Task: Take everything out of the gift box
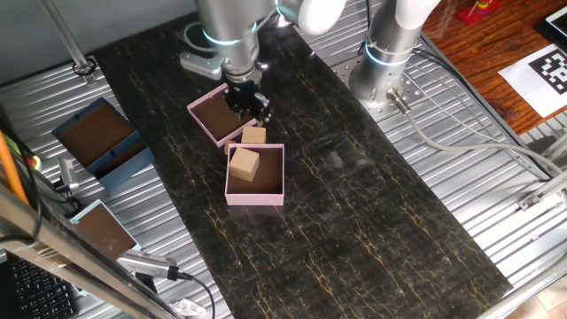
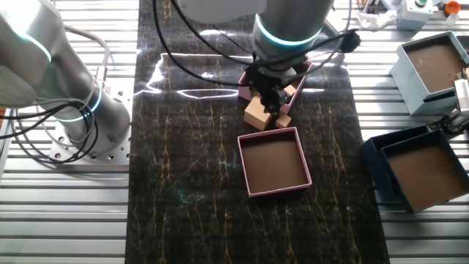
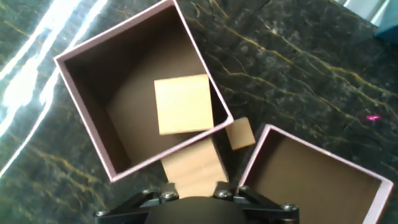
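a shallow pink tray (image 2: 275, 163) with a brown floor lies empty at centre frame on the dark gold-veined table top (image 2: 183, 183). at the right edge sit a pale blue box (image 2: 432, 62) above and a dark blue box (image 2: 418, 165) below, both brown inside. a black-and-white marker tag (image 1: 551, 69) lies upper right in the other fixed view.

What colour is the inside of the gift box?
Brown inside the gift box, with pale pink walls; the hand view shows it best.

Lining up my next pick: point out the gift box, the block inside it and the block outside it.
gift box (image 1: 255, 198), one fixed view, on its near pink wall.
block inside (image 3: 183, 104), hand view, on its top face.
block outside (image 1: 253, 135), one fixed view, on its top face.
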Motion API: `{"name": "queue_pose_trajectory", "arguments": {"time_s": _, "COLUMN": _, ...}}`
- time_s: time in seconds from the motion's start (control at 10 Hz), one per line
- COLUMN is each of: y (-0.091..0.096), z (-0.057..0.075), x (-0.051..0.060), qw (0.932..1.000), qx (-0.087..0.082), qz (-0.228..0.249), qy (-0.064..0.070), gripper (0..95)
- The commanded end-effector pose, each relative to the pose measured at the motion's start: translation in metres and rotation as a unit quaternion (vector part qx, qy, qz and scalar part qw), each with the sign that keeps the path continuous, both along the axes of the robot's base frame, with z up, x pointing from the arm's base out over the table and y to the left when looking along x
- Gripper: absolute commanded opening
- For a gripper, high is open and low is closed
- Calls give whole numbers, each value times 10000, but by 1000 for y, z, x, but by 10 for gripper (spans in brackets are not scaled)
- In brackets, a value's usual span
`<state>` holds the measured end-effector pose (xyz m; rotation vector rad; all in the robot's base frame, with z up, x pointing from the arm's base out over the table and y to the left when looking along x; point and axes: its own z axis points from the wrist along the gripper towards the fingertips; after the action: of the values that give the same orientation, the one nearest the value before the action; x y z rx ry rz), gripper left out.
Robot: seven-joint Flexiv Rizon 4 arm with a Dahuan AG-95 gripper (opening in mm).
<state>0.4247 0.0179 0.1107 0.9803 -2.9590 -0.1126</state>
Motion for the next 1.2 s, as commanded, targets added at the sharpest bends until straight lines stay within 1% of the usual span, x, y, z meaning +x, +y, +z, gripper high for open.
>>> {"name": "queue_pose_trajectory", "arguments": {"time_s": 0.1, "y": 25, "z": 18, "x": 2, "qw": 9994, "qx": -33, "qz": -284, "qy": 199, "gripper": 190}}
{"name": "queue_pose_trajectory", "arguments": {"time_s": 0.2, "y": 41, "z": 26, "x": 4, "qw": 9990, "qx": -47, "qz": -388, "qy": 233, "gripper": 190}}
{"name": "queue_pose_trajectory", "arguments": {"time_s": 0.3, "y": 59, "z": 26, "x": 9, "qw": 9988, "qx": -101, "qz": -431, "qy": 212, "gripper": 190}}
{"name": "queue_pose_trajectory", "arguments": {"time_s": 0.4, "y": 66, "z": 19, "x": 13, "qw": 9991, "qx": -58, "qz": -396, "qy": 160, "gripper": 190}}
{"name": "queue_pose_trajectory", "arguments": {"time_s": 0.5, "y": 70, "z": 13, "x": 18, "qw": 9993, "qx": -45, "qz": -351, "qy": 122, "gripper": 380}}
{"name": "queue_pose_trajectory", "arguments": {"time_s": 0.6, "y": 78, "z": 4, "x": 23, "qw": 9994, "qx": -54, "qz": -322, "qy": 103, "gripper": 380}}
{"name": "queue_pose_trajectory", "arguments": {"time_s": 0.7, "y": 86, "z": -3, "x": 27, "qw": 9994, "qx": -71, "qz": -321, "qy": 43, "gripper": 380}}
{"name": "queue_pose_trajectory", "arguments": {"time_s": 0.8, "y": 88, "z": -6, "x": 31, "qw": 9996, "qx": -64, "qz": -282, "qy": -31, "gripper": 380}}
{"name": "queue_pose_trajectory", "arguments": {"time_s": 0.9, "y": 88, "z": -7, "x": 33, "qw": 9996, "qx": -61, "qz": -257, "qy": -68, "gripper": 380}}
{"name": "queue_pose_trajectory", "arguments": {"time_s": 1.0, "y": 88, "z": -10, "x": 38, "qw": 9996, "qx": -70, "qz": -259, "qy": -99, "gripper": 380}}
{"name": "queue_pose_trajectory", "arguments": {"time_s": 1.2, "y": 84, "z": -15, "x": 41, "qw": 9996, "qx": -70, "qz": -247, "qy": -155, "gripper": 380}}
